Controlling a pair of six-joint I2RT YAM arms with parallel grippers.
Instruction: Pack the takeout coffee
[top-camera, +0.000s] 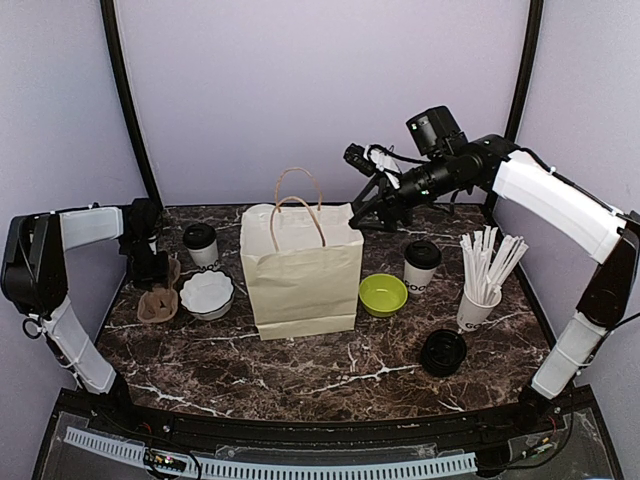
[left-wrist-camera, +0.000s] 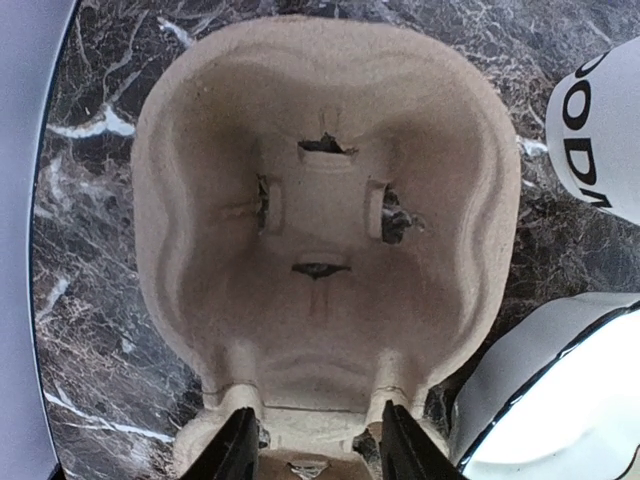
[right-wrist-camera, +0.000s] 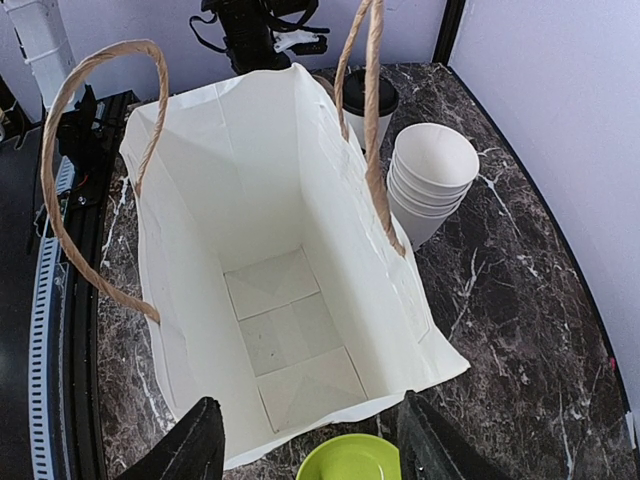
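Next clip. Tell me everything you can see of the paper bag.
The paper bag is pale cream paper outside and inside, with two twisted paper loop handles. It stands upright mid-table on the dark marble table, mouth wide open, lightly creased. Its folded bottom is bare: nothing is inside. A lime-green bowl sits close by its base; contact is unclear. The open right gripper hovers above its mouth, apart from it.
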